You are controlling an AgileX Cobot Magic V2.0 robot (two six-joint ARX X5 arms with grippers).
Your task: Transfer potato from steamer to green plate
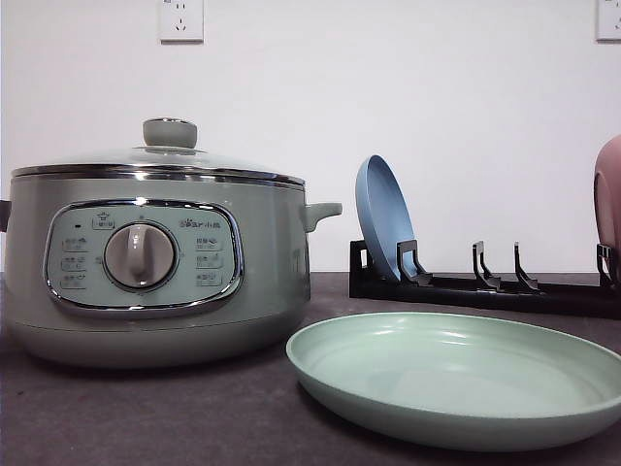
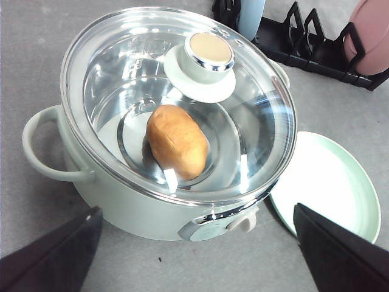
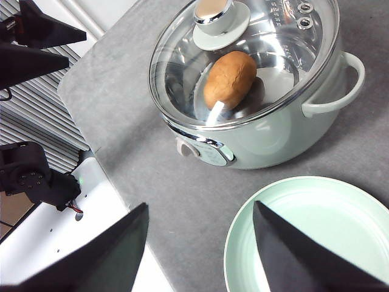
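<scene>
Nearest on the grey table, an empty green plate (image 1: 456, 383) sits just beside the steamer (image 1: 155, 272). Its glass lid (image 2: 179, 103) is on, with the potato (image 2: 177, 141) visible inside, so lifting the lid straight up by its knob (image 2: 209, 53) likely comes first. Both the left gripper (image 2: 197, 249) and right gripper (image 3: 199, 255) hover spread wide, empty, well above the potato.

The front view sits low, almost level with the worktop (image 1: 146, 408), and faces the steamer (image 1: 155, 262) and the green plate (image 1: 456, 379) from close by. The left wrist view looks steeply down through the glass lid (image 2: 182, 103), its dark fingers (image 2: 55, 255) at the frame edge. The right wrist view looks down from higher, and both wrist views share steamer, potato (image 3: 230, 79) and plate.
</scene>
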